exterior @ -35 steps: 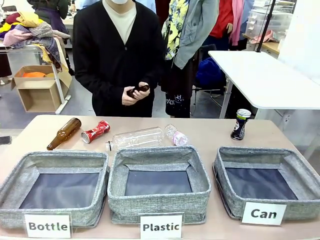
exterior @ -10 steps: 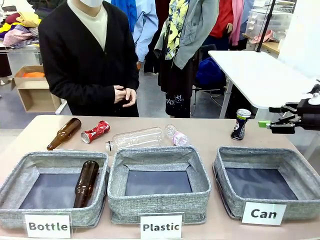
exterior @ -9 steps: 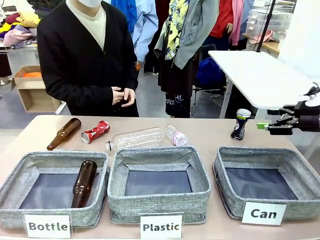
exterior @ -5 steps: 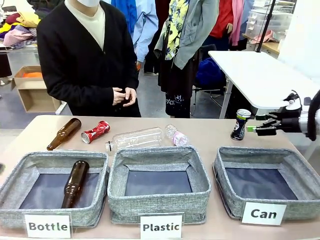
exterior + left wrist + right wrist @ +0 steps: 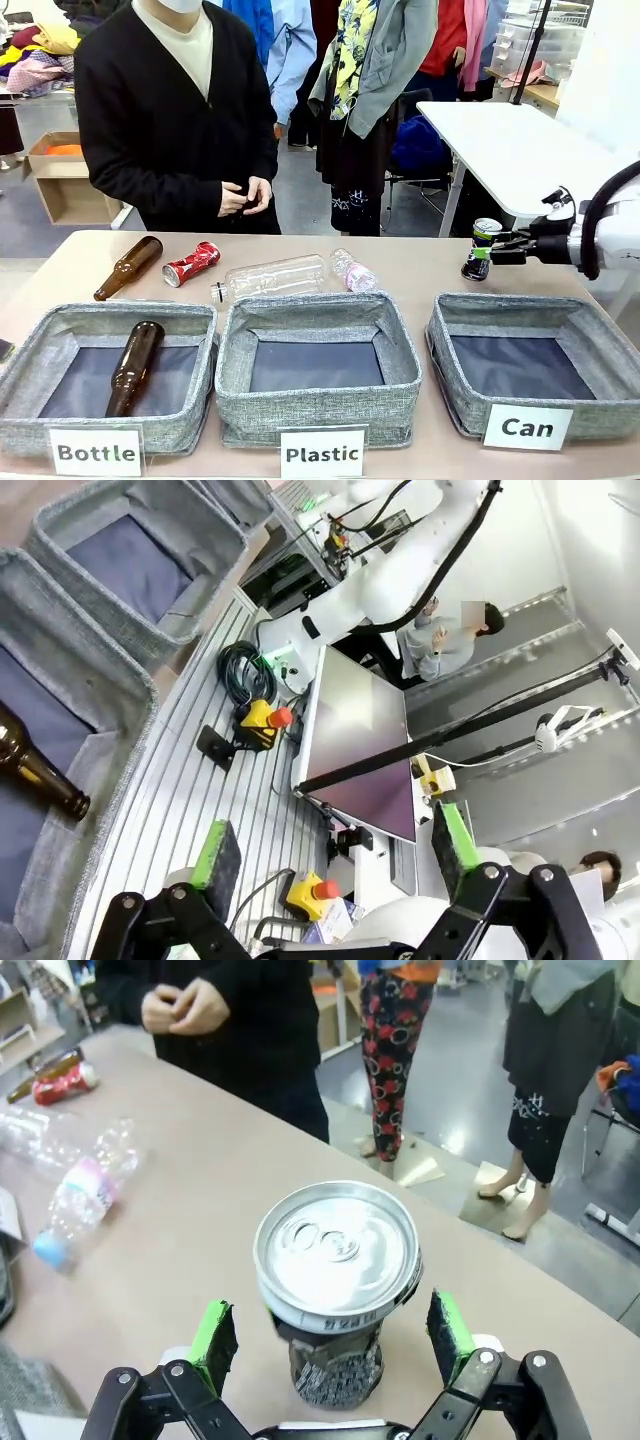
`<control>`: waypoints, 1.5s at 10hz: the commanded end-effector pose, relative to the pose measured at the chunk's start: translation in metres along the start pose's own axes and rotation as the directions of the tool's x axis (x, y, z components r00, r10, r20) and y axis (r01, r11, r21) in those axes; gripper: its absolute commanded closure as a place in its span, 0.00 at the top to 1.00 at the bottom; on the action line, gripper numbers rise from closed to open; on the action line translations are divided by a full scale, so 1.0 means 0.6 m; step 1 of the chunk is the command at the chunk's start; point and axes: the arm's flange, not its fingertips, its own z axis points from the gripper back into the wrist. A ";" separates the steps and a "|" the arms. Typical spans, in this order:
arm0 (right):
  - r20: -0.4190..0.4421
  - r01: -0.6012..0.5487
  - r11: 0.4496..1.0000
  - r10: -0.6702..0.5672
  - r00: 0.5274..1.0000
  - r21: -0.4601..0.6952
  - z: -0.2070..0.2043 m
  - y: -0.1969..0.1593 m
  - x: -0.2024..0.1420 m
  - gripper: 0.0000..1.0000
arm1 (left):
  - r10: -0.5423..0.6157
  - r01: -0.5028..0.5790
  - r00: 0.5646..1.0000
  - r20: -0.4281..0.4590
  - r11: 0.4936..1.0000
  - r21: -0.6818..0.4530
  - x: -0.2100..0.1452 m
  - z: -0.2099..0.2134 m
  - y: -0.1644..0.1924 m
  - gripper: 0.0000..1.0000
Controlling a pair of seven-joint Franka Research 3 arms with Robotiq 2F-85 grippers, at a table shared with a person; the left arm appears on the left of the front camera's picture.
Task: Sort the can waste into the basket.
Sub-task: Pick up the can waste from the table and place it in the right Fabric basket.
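The black can (image 5: 481, 249) with a silver top (image 5: 336, 1245) stands upright on the table behind the "Can" basket (image 5: 530, 375). My right gripper (image 5: 497, 250) (image 5: 332, 1337) is open around it, one green pad on each side and a gap at both. The crushed red can (image 5: 191, 263) (image 5: 62, 1082) lies on the far left of the table. Off the table's near side, my left gripper (image 5: 335, 845) is open with nothing between its fingers. The "Can" basket's dark floor is bare.
A brown bottle (image 5: 129, 368) lies in the "Bottle" basket (image 5: 60, 330); another (image 5: 128, 267) lies on the table. Two clear plastic bottles (image 5: 272, 276) (image 5: 352, 271) lie behind the "Plastic" basket (image 5: 318, 400). A person (image 5: 175, 110) stands at the far edge with hands clasped.
My right gripper has come in from the right and now straddles the black can. The brown bottle in the "Bottle" basket has rolled to the left. The person's hands were holding that bottle earlier.
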 end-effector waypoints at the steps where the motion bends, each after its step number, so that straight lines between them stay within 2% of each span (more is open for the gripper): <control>1: 0.061 0.037 0.999 -0.038 0.997 0.004 -0.021 -0.014 0.006 1.00 | -0.003 0.004 1.000 0.020 1.000 -0.017 0.003 -0.002 -0.009 1.00; 3: 0.095 0.054 0.999 -0.054 0.994 0.004 -0.026 -0.016 0.005 1.00 | -0.003 0.004 1.000 0.020 1.000 -0.017 0.003 -0.002 -0.009 1.00; 4: 0.111 0.048 0.999 -0.049 0.993 0.013 -0.027 -0.015 0.005 0.92 | -0.003 0.004 1.000 0.020 1.000 -0.017 0.003 -0.002 -0.009 1.00; 5: 0.121 0.053 0.998 -0.056 0.991 0.025 -0.029 -0.015 0.006 0.40 | -0.003 0.004 1.000 0.020 1.000 -0.017 0.003 -0.002 -0.009 1.00; 6: 0.130 0.049 0.998 -0.053 0.990 0.029 -0.030 -0.015 0.007 0.32 | -0.003 0.004 1.000 0.020 1.000 -0.017 0.003 -0.002 -0.009 1.00; 7: 0.141 0.045 0.998 -0.049 0.989 0.032 -0.031 -0.014 0.007 0.00 | -0.003 0.004 1.000 0.020 1.000 -0.017 0.003 -0.002 -0.009 1.00; 9: 0.164 0.035 0.998 -0.043 0.986 0.049 -0.028 -0.009 0.009 0.00 | -0.003 0.004 1.000 0.020 1.000 -0.017 0.003 -0.002 -0.009 1.00; 10: 0.170 0.026 0.999 -0.033 0.985 0.046 -0.021 -0.005 0.013 0.13 | -0.003 0.004 1.000 0.020 1.000 -0.017 0.003 -0.002 -0.009 1.00; 11: 0.183 0.004 0.999 -0.012 0.983 0.043 -0.006 0.003 0.020 0.04 | -0.003 0.004 1.000 0.020 1.000 -0.017 0.003 -0.002 -0.009 1.00; 12: 0.198 -0.033 0.998 0.023 0.980 0.045 0.020 0.017 0.031 0.00 | -0.003 0.004 1.000 0.020 1.000 -0.017 0.003 -0.002 -0.009 1.00; 14: 0.207 -0.136 0.987 0.114 0.972 0.092 0.105 0.072 0.072 0.00 | -0.003 0.004 1.000 0.020 1.000 -0.017 0.003 -0.002 -0.009 1.00; 15: 0.176 -0.192 0.974 0.169 0.970 0.120 0.168 0.112 0.096 0.00 | -0.003 0.004 1.000 0.020 1.000 -0.017 0.003 -0.002 -0.009 1.00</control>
